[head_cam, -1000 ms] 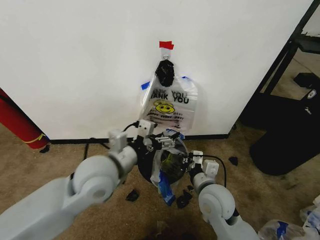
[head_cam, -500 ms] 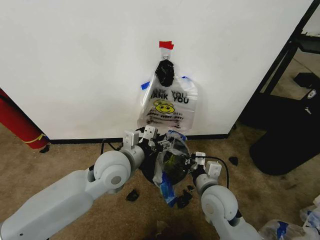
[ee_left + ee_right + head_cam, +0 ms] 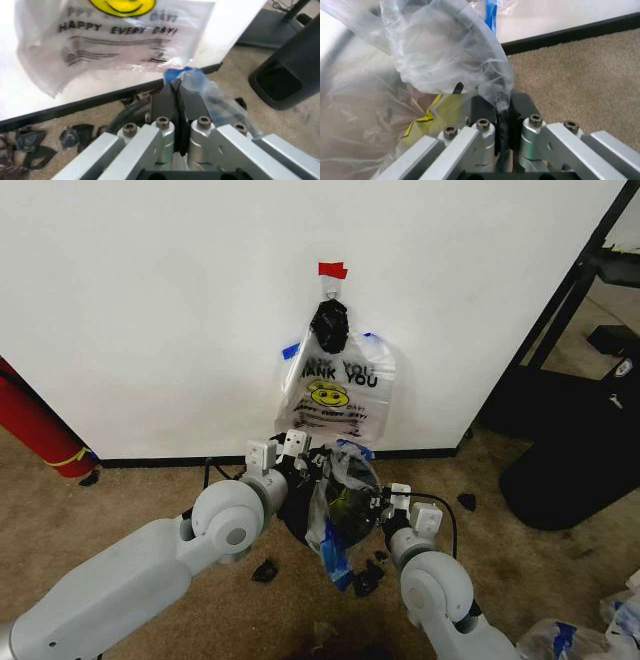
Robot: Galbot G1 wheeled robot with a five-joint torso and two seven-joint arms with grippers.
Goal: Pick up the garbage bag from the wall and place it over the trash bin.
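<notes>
The garbage bag, thin clear plastic with a blue strip, is stretched between my two grippers above the trash bin, which stands on the carpet against the wall. My left gripper is shut on the bag's blue-edged rim on the wall side. At the near right side my right gripper is shut on a fold of the bag. The left gripper and the right gripper both have their jaws pressed together on plastic. The bag hides most of the bin's inside.
A bunch of like bags hangs on the wall under a black knot and red tape. A red cylinder leans at the left. A big black object and a black frame stand right. Black scraps litter the carpet.
My left arm has swung to the right and its gripper has moved a little toward the wall, closing on the bag's rim. The right gripper has barely moved.
</notes>
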